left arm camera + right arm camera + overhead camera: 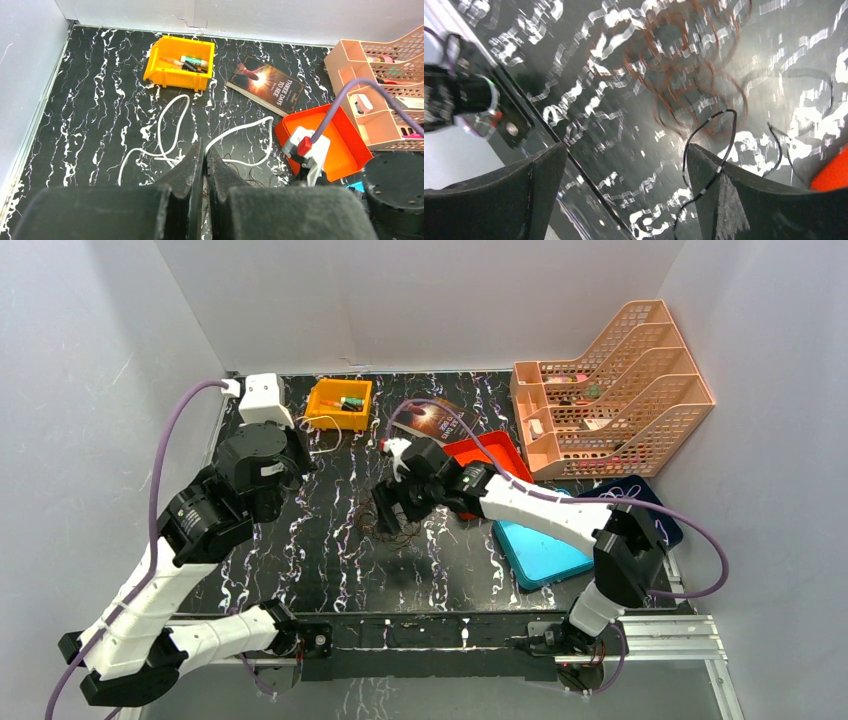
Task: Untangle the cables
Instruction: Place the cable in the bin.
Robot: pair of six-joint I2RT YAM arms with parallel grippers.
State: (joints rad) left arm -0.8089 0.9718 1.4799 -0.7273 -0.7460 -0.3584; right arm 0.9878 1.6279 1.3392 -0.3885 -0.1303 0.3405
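Glossy black with white marble veining across the table (90,100). Red-orange for the tray (345,130). Touching the tray's far-left corner, a dark brown book (265,85) cover with an orange glow and pale lettering. Farther left of the tray, a bright yellow bin (177,75). Left of and nearer than the tray, a white cable (250,124), coppery-brown cable loops (674,65) and a black cable (711,170) with pale bands. Right of the tray, a peach lattice file rack (620,390); just in front, a teal board (540,550).

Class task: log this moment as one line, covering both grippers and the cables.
left gripper: shut, tips at white cable | right gripper: open above brown cable tangle on table | task: unfinished
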